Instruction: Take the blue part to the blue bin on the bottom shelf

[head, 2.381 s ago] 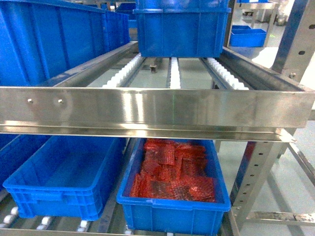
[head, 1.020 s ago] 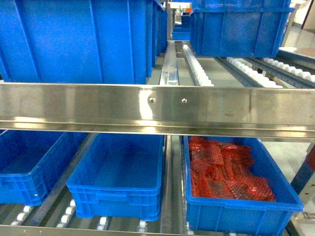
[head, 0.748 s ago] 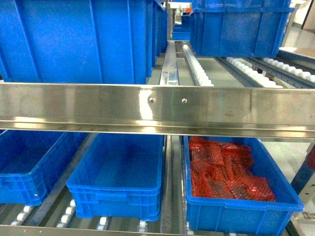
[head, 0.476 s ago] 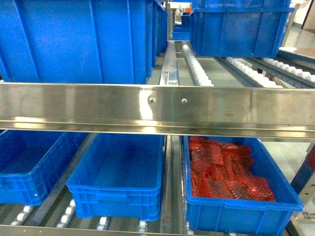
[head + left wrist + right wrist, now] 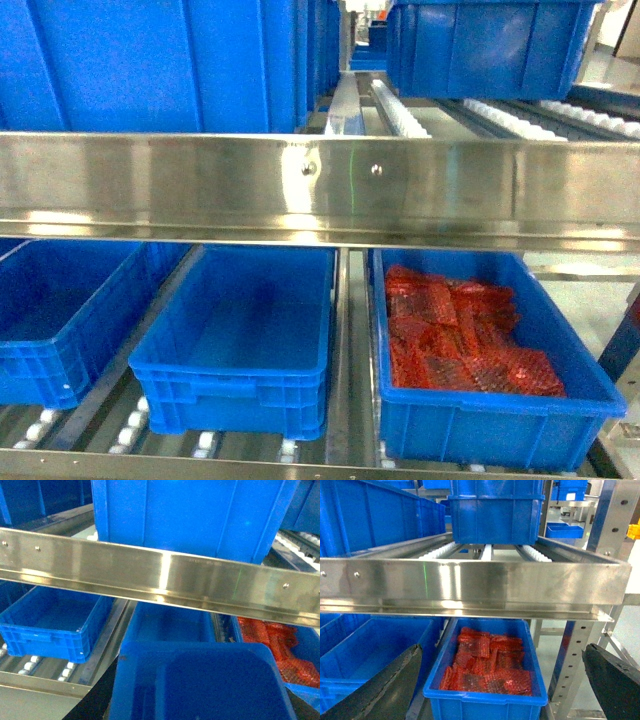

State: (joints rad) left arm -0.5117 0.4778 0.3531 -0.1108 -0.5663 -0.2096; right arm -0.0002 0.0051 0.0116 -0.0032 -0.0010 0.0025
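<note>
The blue part (image 5: 200, 677) fills the lower centre of the left wrist view, a smooth blue slab with rounded corners. Dark slivers at its lower left and lower right edges look like the fingers of the left gripper (image 5: 202, 707) clamped on it, though so close to the lens the contact itself is hard to make out. The right gripper (image 5: 500, 680) is spread wide with nothing between its two dark fingers and points at the crate of red bubble-wrap packets (image 5: 487, 662). In the head view neither arm shows. The blue bin (image 5: 235, 330) sits bare in the lower centre on the bottom shelf (image 5: 130, 435), just left of the packet crate, its long axis running away into the rack. From the left wrist the bin's open top lies straight ahead and below the part, under the steel front rail (image 5: 165, 577). The left arm is the nearer one, and its path likely has to pass beneath that rail.
</note>
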